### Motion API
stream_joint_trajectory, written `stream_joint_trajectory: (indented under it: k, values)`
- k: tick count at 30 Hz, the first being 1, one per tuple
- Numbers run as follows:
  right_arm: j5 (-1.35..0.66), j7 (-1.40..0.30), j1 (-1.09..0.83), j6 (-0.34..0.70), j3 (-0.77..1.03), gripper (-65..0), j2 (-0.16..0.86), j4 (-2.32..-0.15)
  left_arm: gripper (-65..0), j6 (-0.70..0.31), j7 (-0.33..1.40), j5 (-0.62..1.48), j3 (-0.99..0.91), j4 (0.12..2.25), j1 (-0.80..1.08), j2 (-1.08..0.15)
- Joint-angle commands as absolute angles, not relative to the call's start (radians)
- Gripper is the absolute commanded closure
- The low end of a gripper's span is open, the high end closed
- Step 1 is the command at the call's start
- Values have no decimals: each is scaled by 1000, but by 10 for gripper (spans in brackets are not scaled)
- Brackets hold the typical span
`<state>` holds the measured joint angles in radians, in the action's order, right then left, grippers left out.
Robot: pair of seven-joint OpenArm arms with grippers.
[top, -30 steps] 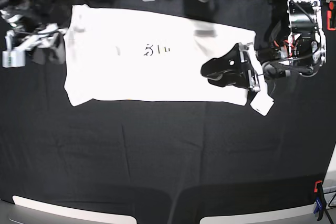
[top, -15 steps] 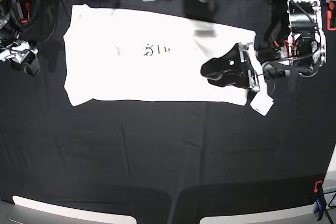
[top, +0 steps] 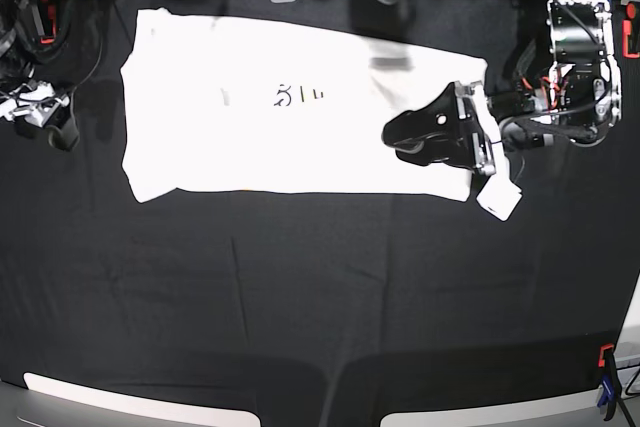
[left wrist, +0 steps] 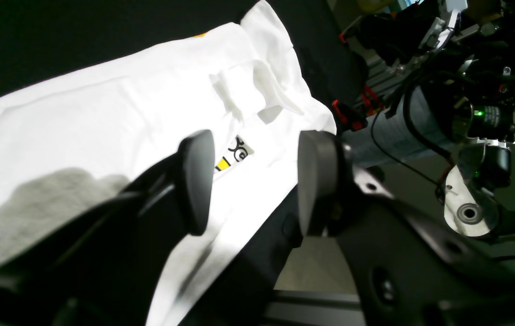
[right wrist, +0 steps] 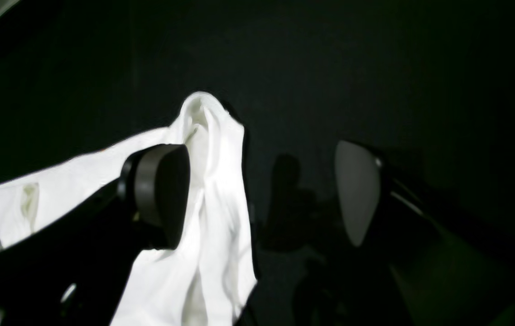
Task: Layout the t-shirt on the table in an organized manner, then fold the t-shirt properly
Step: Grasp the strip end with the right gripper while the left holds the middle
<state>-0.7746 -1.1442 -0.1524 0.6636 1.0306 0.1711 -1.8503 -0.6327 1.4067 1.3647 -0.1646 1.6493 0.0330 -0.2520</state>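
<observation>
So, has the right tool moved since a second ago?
Yes. In the base view the right tool has pulled away from the t-shirt's edge, toward the table's side, and stands open beside it.

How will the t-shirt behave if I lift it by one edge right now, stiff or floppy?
Probably very floppy: the t-shirt bunches into soft folds beside the right gripper. It looks thin and light, lying flat on the table, so it should drape and trail. A one-sided lift may drag it across the cloth.

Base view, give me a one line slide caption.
White t-shirt spread flat on the black table; left gripper over its edge, right gripper off the cloth, open.
</observation>
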Motion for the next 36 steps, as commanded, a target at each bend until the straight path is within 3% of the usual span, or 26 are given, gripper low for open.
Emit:
stream_joint_trajectory:
  k: [1, 15, 27, 36]
  values:
    - [-796, -1117, -128, 672, 1034, -475, 189, -1869, -276, -641, 1391, 1396, -168, 1665, 20, -258]
    - [-710, -1132, -68, 665, 1015, -473, 189, -1846, -276, -641, 1391, 1396, -168, 1665, 20, -258]
    - [-718, -1132, -81, 666, 722, -470, 263, -1447, -276, -641, 1391, 1396, -168, 1665, 20, -258]
    - [-838, -1133, -174, 672, 698, -469, 237, -1426, -276, -641, 1391, 1396, -168, 1665, 20, -258]
